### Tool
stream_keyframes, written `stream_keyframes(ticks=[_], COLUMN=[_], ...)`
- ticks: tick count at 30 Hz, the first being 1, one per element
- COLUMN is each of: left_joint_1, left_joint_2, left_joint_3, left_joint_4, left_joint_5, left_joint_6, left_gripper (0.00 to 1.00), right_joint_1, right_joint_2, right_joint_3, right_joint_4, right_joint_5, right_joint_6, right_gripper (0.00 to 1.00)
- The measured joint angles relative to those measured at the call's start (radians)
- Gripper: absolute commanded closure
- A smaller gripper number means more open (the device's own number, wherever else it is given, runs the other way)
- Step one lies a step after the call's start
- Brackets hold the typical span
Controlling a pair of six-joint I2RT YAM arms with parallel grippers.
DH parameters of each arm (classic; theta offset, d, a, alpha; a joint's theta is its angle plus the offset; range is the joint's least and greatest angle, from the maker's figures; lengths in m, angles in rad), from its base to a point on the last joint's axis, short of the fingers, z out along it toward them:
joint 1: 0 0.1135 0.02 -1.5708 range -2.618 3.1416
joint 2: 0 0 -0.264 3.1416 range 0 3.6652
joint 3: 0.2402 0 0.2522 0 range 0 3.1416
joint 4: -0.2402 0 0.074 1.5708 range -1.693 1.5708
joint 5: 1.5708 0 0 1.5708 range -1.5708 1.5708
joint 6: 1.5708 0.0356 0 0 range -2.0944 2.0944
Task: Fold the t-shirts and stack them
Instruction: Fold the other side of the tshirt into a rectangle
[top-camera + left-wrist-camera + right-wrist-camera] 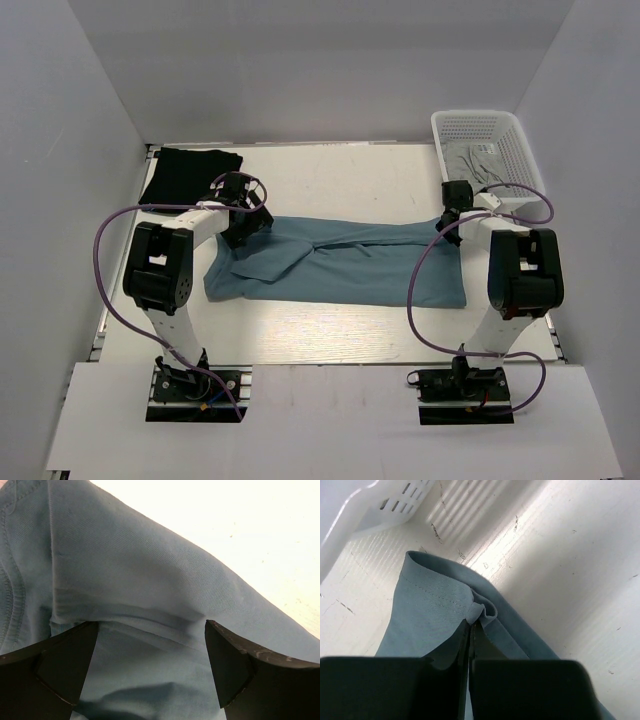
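Observation:
A dusty teal-blue t-shirt point(350, 262) lies spread lengthwise across the middle of the table. A black t-shirt point(186, 173) lies folded at the far left. My left gripper point(247, 226) is open just above the teal shirt's left end; its black fingers point(235, 665) straddle a fold of the cloth point(140, 610). My right gripper point(449, 222) is shut on the teal shirt's far right hem; the pinched edge point(482, 611) bunches above the closed fingertips point(471, 630).
A white perforated basket point(488, 150) with grey cloth inside stands at the far right corner, close to the right gripper; its wall shows in the right wrist view point(365, 505). White walls enclose the table. Purple cables loop off both arms.

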Motion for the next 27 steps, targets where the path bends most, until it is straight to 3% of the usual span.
stream_keyframes(ticks=[13,21,25,27], left_joint_1=[0.000,0.000,0.000,0.000], left_joint_2=[0.005,0.005,0.005,0.005], left_joint_3=[0.007,0.007,0.007,0.010], left_joint_4=[-0.009,-0.009,-0.010,-0.013], left_joint_5=[-0.012,-0.010,-0.010,-0.010], left_joint_6=[0.003,0.009,0.010,0.010], left_gripper=[0.00,0.00,0.00,0.00], right_joint_1=[0.000,-0.003,-0.018,-0.023], right_joint_2=[-0.156,-0.161,-0.101,-0.054], right_joint_3=[0.027,0.015,0.013,0.013], right_joint_4=[-0.124,-0.195,-0.196,-0.209], right_joint_5=[0.003,0.014,0.012,0.017], right_joint_6=[-0.023,-0.031,-0.028,-0.022], right_gripper=[1.00,1.00,0.90,0.76])
